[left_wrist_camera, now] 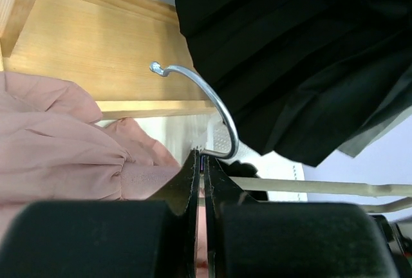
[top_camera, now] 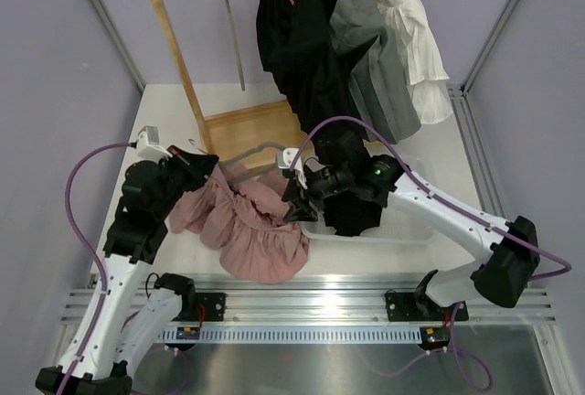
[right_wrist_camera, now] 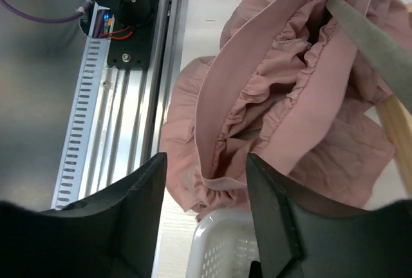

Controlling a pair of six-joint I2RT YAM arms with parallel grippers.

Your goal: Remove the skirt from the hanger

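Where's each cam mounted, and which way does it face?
Top external: above and behind the robot, looking down at the pink skirt; both arms show.
Left wrist: along the left claw, shut on the hanger hook, skirt beside.
Right wrist: down past the open right claw onto the skirt's waistband.
Shared: all three see the skirt.

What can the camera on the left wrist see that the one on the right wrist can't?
Only the left wrist view shows the metal hanger hook, with the left gripper closed at its base, and the black garment hanging above. Only the right wrist view shows the slotted metal rail and the right gripper standing open. Both show the pink skirt and part of the white basket.
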